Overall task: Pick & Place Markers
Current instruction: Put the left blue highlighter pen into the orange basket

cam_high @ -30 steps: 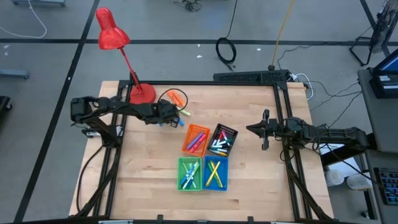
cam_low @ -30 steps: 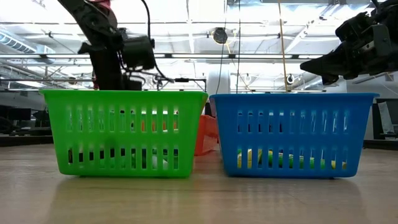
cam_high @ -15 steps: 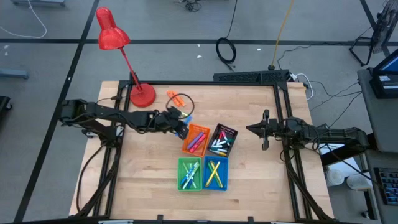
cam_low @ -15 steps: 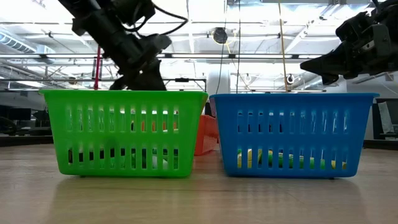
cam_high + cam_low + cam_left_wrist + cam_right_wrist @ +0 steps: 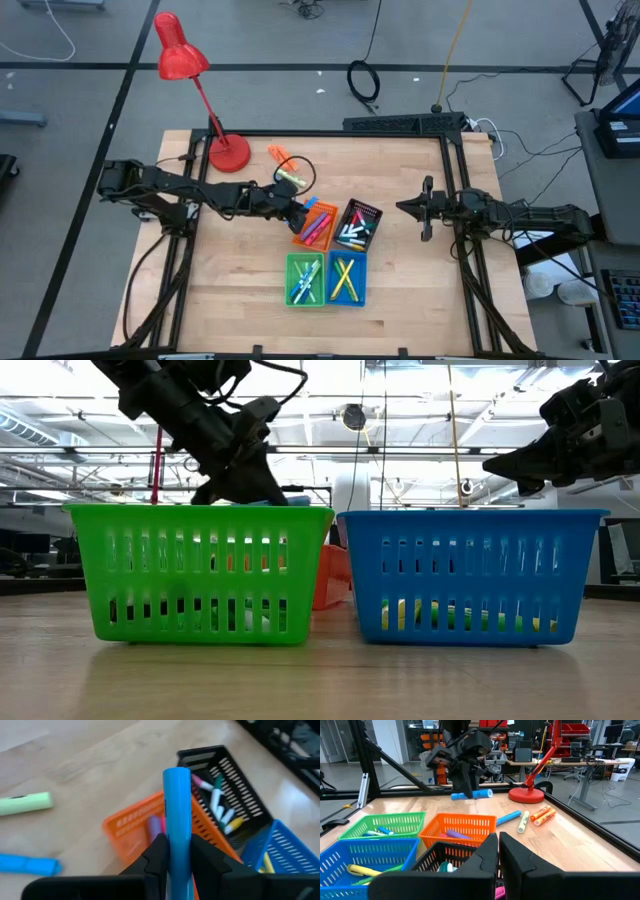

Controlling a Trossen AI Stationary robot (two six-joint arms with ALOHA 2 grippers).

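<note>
The left end effector (image 5: 172, 857) grasps a blue marker (image 5: 176, 815) held level, crosswise above the orange bin (image 5: 315, 224); green marker (image 5: 25, 803) and another blue marker (image 5: 27, 864) lie nearby on the surface (image 5: 240, 280). The right end effector (image 5: 426, 208) waits clenched

A blue marker (image 5: 177, 815) is clamped crosswise in the left claw (image 5: 175, 851), level above the desk. Just beyond the claw, pink and purple markers (image 5: 454, 834) lie in the orange bin. Behind it, loose on the desk, lie a pale green marker (image 5: 523, 821), a blue one (image 5: 508, 817) and two orange markers (image 5: 542, 814).
</note>
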